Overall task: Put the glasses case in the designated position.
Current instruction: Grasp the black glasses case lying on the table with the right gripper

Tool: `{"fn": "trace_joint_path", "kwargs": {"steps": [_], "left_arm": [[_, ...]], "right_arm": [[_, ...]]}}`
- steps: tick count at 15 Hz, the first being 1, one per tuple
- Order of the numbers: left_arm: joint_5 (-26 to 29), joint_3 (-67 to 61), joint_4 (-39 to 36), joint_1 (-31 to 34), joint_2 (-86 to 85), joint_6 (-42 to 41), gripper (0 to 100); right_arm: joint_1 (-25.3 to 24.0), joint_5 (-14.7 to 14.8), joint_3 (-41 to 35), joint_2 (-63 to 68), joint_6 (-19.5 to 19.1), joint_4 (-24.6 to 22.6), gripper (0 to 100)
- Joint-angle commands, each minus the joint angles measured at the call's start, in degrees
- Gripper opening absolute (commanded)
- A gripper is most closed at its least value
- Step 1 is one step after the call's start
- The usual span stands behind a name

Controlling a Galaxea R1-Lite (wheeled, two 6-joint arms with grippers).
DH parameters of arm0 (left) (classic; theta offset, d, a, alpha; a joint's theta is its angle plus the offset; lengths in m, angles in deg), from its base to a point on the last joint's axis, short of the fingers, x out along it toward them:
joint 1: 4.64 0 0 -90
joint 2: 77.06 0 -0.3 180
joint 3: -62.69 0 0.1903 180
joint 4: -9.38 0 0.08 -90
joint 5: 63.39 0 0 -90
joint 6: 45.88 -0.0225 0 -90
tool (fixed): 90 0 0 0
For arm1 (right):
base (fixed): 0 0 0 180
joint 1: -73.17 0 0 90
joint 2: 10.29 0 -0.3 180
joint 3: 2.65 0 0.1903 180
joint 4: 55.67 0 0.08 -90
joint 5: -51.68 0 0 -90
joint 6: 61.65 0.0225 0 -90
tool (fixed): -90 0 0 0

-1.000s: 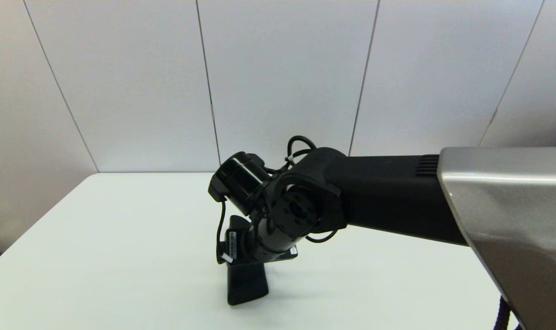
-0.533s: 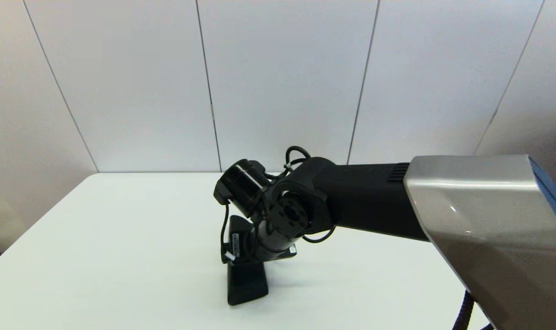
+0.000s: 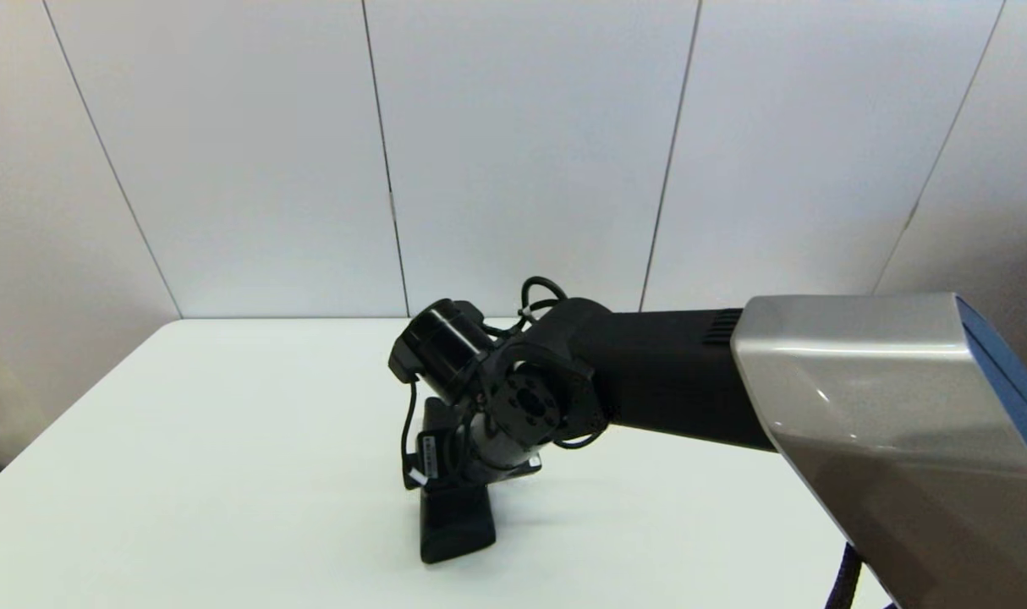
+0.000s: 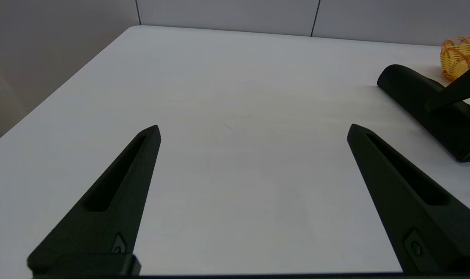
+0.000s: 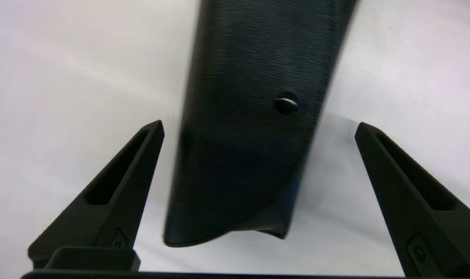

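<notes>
Hovering low over the glasses case [image 5: 246,128], my right gripper [image 5: 258,130] has its fingers spread wide, one on each side of the black pouch, neither touching it. The case lies flat on the white table [image 3: 226,440], near the middle, its near end poking out from under my wrist [image 3: 454,524]. My left gripper [image 4: 254,131] is off to the side above bare tabletop, fingers apart, holding nothing. A wicker basket [image 4: 461,54] sits beyond the case.
</notes>
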Motion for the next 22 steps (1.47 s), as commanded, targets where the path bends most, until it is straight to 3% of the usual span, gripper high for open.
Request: {"fn": "trace_joint_path", "kwargs": {"steps": [1, 17, 18, 22], "left_arm": [[-0.05, 0.0, 0.0, -0.05, 0.07, 0.02, 100], [-0.05, 0.0, 0.0, -0.05, 0.07, 0.02, 100], [0.04, 0.0, 0.0, -0.05, 0.07, 0.02, 100], [-0.05, 0.0, 0.0, 0.04, 0.07, 0.02, 100]], "right_arm": [[-0.13, 0.01, -0.01, 0.24, -0.01, 0.22, 100], [-1.53, 0.53, 0.08, 2.7, -0.01, -1.19, 100], [-1.53, 1.15, 0.08, 2.79, -0.01, -1.19, 0], [-1.44, 1.24, 0.08, 2.79, -0.71, -1.19, 0]]}}
